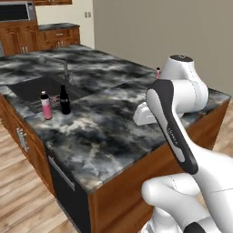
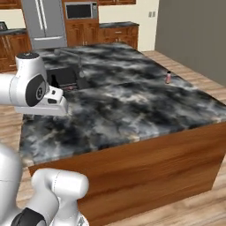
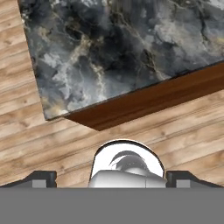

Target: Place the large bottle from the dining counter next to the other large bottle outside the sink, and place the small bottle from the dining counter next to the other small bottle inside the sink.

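The large bottle (image 1: 46, 105), pink with a dark cap, stands upright on the counter rim just outside the sink (image 1: 32, 88), close beside the other large bottle (image 1: 65, 100), which is all black. The small bottle (image 1: 158, 73) (image 2: 168, 77) stands alone near the far edge of the dining counter (image 1: 104, 123). A small red shape (image 2: 66, 88) shows in the sink basin; I cannot make out more of it. My gripper (image 3: 113, 180) is open and empty, its fingertips (image 3: 41, 179) wide apart, looking down on the counter's corner and the floor. The hand (image 1: 144, 116) hovers over the floor just short of the counter's near side.
A faucet (image 1: 63, 66) rises behind the sink. Wood cabinets, a microwave (image 2: 79, 9) and a fridge (image 2: 43, 22) line the back wall. A wood floor surrounds the island. A wide stretch of counter lies between my hand and the small bottle.
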